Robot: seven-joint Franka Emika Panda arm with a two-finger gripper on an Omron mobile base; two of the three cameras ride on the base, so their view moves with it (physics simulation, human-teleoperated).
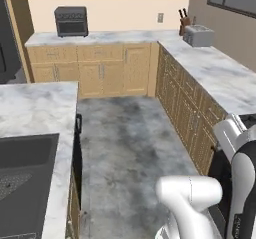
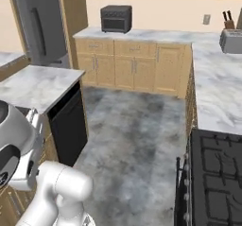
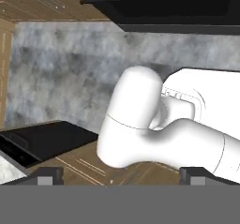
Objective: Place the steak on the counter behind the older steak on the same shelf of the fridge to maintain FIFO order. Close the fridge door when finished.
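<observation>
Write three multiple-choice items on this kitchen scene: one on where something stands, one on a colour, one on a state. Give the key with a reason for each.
1. Where does the dark toaster oven stand?
A. On the back counter, under the wall cabinets
B. On the floor by the stove
C. Inside the sink

2. What colour is the dishwasher front under the island counter?
A. White
B. Black
C. Light wood

3. How does the fridge door stand?
A. Swung wide open
B. Shut
C. Taken off

Key: 1 A, it sits on the marbled back counter below the wooden cabinets. 2 B, the panel is black beside wooden cabinet fronts. 3 B, the dark grey door with its bar handle lies flat on the fridge, with no interior showing.
</observation>
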